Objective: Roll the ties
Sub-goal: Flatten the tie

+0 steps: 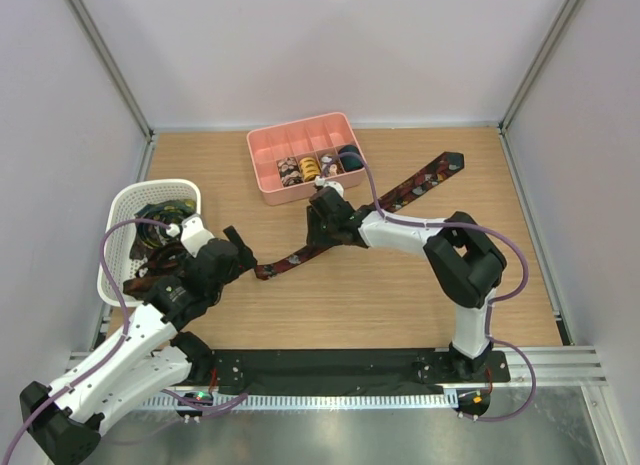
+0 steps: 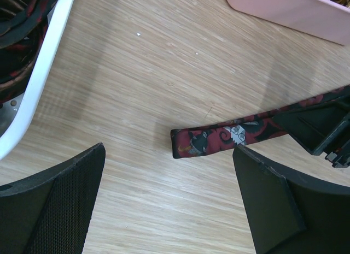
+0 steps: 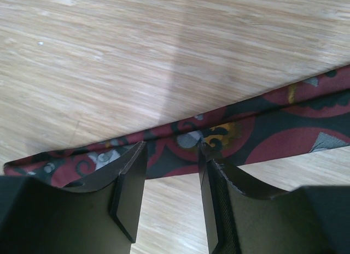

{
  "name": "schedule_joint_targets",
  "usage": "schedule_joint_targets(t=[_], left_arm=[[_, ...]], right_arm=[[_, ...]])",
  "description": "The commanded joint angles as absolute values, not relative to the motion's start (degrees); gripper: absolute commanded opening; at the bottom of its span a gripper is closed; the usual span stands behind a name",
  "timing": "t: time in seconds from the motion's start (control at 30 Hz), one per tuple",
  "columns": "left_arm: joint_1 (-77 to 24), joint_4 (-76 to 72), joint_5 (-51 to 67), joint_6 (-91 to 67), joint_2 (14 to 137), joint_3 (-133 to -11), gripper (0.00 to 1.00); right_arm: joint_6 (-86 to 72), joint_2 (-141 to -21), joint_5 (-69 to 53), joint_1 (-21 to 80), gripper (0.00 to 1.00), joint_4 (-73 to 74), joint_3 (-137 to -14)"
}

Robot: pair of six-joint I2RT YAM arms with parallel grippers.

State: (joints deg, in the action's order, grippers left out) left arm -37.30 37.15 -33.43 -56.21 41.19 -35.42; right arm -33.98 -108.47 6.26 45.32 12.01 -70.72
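Observation:
A dark tie [image 1: 400, 195] with red prints lies flat and diagonal on the wooden table, its narrow end [image 1: 265, 271] at the lower left. My right gripper [image 1: 318, 231] is over its middle. In the right wrist view its jaws [image 3: 170, 150] are part open, with the fingertips [image 3: 136, 155] down on the tie [image 3: 262, 128] and nothing held between them. My left gripper [image 1: 245, 253] is wide open and empty beside the narrow end. That end [image 2: 199, 143] lies just beyond the gap between its fingertips [image 2: 169, 151]. Several coiled ties [image 1: 310, 167] sit in the pink tray [image 1: 262, 145].
A white mesh basket [image 1: 118, 225] at the left holds more loose ties [image 1: 155, 237]; its rim [image 2: 41, 74] shows in the left wrist view. The pink tray's wall [image 2: 284, 11] is at the far side. White walls stand around the table.

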Motion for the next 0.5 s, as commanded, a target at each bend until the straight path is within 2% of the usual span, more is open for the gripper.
schedule_joint_targets(t=[0.0,0.47], left_arm=[[-36.9,36.2,-35.4,-55.1,40.6,-35.5,1.0],[-36.9,35.9,-35.6,-54.6,41.0,-35.3,1.0]], right_arm=[[-35.0,-109.7,6.9,44.3,0.48,10.6,-71.5],[-34.3,-110.6,4.6,39.9,0.45,8.3,-69.5]])
